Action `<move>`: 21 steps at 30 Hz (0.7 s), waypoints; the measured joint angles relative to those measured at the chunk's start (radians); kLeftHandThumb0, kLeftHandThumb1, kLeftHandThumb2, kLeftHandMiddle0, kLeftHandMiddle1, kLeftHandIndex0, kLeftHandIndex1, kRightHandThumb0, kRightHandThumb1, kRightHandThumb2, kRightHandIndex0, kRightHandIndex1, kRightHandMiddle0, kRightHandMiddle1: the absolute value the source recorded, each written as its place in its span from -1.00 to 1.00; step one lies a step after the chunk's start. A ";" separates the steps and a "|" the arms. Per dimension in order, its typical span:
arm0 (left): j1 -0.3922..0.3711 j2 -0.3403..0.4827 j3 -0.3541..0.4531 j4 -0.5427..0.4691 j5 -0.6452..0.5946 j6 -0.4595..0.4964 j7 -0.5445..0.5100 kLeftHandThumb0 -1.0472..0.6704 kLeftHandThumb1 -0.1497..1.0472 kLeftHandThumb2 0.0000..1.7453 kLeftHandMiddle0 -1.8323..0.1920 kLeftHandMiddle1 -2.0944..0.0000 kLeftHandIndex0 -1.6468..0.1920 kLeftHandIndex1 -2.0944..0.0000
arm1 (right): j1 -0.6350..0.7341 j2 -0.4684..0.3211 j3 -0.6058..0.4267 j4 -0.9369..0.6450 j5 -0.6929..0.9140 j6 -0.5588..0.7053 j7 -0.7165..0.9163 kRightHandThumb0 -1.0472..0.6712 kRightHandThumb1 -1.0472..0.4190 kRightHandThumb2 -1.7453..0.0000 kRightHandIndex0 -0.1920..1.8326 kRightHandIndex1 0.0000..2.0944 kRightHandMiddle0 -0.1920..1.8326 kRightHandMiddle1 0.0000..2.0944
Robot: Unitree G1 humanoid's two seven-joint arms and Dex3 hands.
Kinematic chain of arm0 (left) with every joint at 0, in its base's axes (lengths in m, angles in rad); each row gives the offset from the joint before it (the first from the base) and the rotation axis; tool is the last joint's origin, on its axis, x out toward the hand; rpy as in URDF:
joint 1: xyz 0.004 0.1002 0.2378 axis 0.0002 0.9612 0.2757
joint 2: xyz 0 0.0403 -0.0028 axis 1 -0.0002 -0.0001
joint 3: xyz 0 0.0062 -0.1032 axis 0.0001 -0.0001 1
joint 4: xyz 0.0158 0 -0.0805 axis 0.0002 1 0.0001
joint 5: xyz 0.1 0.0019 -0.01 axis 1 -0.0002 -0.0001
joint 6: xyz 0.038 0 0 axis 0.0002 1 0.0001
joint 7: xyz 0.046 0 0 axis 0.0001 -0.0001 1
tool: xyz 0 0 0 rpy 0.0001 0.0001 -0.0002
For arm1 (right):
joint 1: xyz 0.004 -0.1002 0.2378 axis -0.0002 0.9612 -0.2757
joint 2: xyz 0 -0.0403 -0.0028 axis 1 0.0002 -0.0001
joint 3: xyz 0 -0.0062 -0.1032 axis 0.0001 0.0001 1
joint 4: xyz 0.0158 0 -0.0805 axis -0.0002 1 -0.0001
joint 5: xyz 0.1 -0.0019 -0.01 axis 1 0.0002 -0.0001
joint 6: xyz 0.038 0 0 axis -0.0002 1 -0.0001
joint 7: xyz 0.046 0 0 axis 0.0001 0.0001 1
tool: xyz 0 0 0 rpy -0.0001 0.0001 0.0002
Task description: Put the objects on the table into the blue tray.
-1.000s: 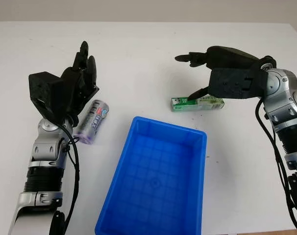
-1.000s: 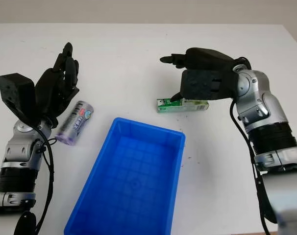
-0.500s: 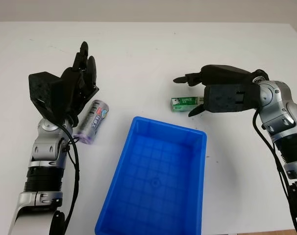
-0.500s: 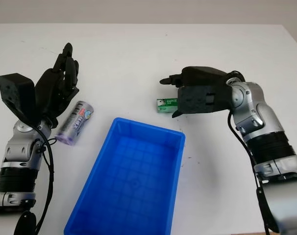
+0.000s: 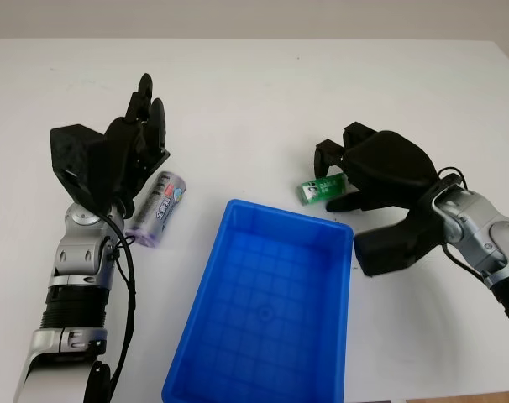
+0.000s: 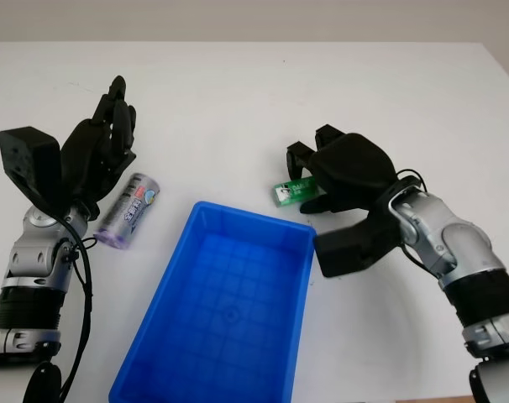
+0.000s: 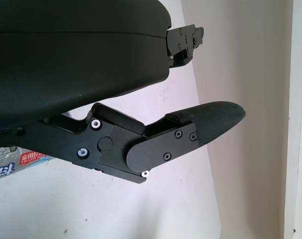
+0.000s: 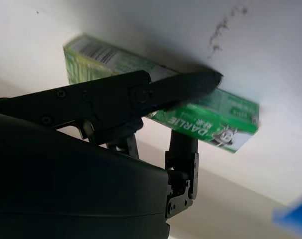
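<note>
1. The green box [image 5: 320, 190] is being grasped by the right hand [image 5: 368, 168], just beyond the far rim of the blue tray [image 5: 267, 315]; it is still on the white table [image 5: 254, 92].
2. The left hand [image 5: 124, 155] is kept released, beside the purple can [image 5: 158, 208], which lies near the tray.
3. The step in hand is judged as grasping the box. Next, it must be lifted over the rim and released inside.
</note>
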 measured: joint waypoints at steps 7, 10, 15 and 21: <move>-0.001 0.010 -0.003 0.006 0.000 -0.009 -0.008 -0.64 1.00 -0.09 1.00 1.00 1.00 1.00 | -0.065 0.001 0.062 0.131 -0.069 -0.029 -0.175 -0.43 -1.00 0.68 0.21 1.00 -0.41 1.00; -0.001 0.012 -0.005 0.006 0.001 -0.009 -0.008 -0.64 1.00 -0.09 1.00 1.00 1.00 1.00 | -0.086 0.005 0.073 0.157 -0.066 -0.027 -0.172 -0.44 -1.00 0.63 0.15 1.00 -0.40 1.00; -0.001 0.014 -0.006 0.006 0.009 -0.005 -0.005 -0.65 1.00 -0.09 1.00 1.00 1.00 1.00 | -0.127 0.012 0.059 0.185 0.035 -0.031 -0.051 -0.43 -1.00 0.75 0.03 1.00 -0.33 1.00; -0.001 0.015 -0.008 0.005 0.013 -0.002 -0.005 -0.65 1.00 -0.10 1.00 1.00 1.00 1.00 | -0.258 0.027 -0.005 0.267 0.171 -0.047 -0.018 -0.38 -0.99 0.92 0.07 1.00 -0.28 1.00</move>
